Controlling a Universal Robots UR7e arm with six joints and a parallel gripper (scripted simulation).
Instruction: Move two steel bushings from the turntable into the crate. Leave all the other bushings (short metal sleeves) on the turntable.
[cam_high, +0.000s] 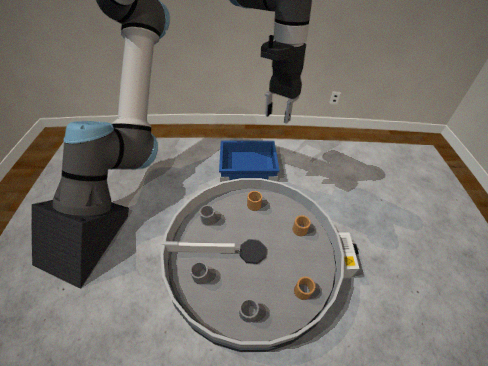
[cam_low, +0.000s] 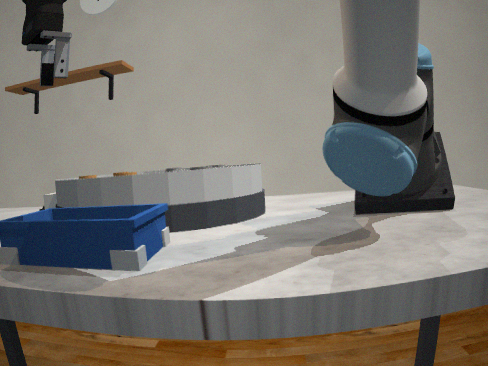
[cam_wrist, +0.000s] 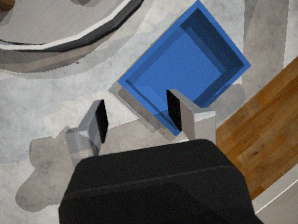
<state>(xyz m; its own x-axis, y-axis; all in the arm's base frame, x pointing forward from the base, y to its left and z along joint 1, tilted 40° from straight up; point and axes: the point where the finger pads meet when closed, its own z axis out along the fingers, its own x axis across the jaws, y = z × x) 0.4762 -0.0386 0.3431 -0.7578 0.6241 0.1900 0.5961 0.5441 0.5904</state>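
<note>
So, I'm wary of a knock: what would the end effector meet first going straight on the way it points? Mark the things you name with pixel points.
Probably the near rim of the blue crate (cam_high: 250, 174) (cam_low: 70, 242) (cam_wrist: 215, 47), or the table top (cam_high: 400, 310) (cam_low: 300, 280) (cam_wrist: 50, 95) just beside it; depth leaves unclear which the end effector (cam_high: 278, 118) (cam_low: 54, 81) (cam_wrist: 137, 107) would meet.

gripper (cam_low: 54, 67): high at upper left, fingers apart, nothing between | wall shelf (cam_low: 75, 77): behind it | blue crate (cam_low: 75, 242): on table (cam_low: 310, 320), in front of turntable (cam_low: 150, 192) | orange rims (cam_low: 125, 174): just above turntable wall | arm base (cam_low: 405, 204): at right
</note>
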